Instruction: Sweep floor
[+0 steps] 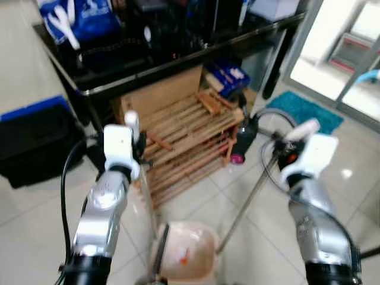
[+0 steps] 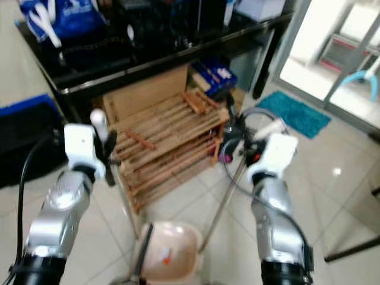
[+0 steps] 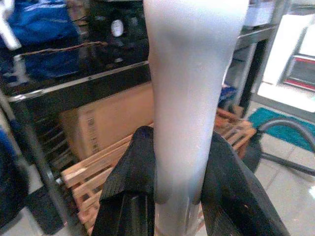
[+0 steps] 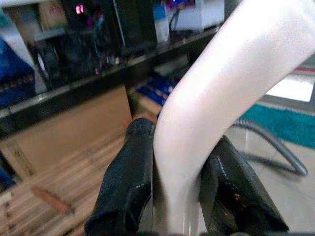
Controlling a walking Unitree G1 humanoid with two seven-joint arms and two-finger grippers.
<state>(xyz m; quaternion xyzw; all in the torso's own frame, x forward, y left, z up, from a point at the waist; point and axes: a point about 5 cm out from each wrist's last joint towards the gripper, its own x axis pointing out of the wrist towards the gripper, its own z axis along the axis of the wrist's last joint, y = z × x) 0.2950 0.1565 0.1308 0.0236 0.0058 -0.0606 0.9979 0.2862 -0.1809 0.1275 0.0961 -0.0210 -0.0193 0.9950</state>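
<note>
A pale pink dustpan (image 1: 183, 252) sits on the tiled floor (image 1: 249, 237) between the robot's two arms, with a small orange scrap inside it. The left gripper (image 3: 177, 196) is pressed together around a broom's upright white handle (image 1: 132, 122), fingers (image 3: 125, 196) on either side. The right gripper (image 4: 179, 196) pinches the white curved grip (image 1: 301, 129) of the dustpan, whose metal pole (image 1: 246, 205) slants down to the pan.

Both tools seem to be in hand, so sweeping looks under way. The next move likely calls for drawing the broom toward the pan's mouth while holding the pan steady.

Just ahead, a stack of wooden slatted racks (image 1: 190, 139) leans against a cardboard box (image 1: 160, 92) under a black table (image 1: 178, 59). A vacuum hose (image 1: 279, 113) loops nearby and could snag the pole. A teal mat (image 1: 306, 110) lies beyond.
</note>
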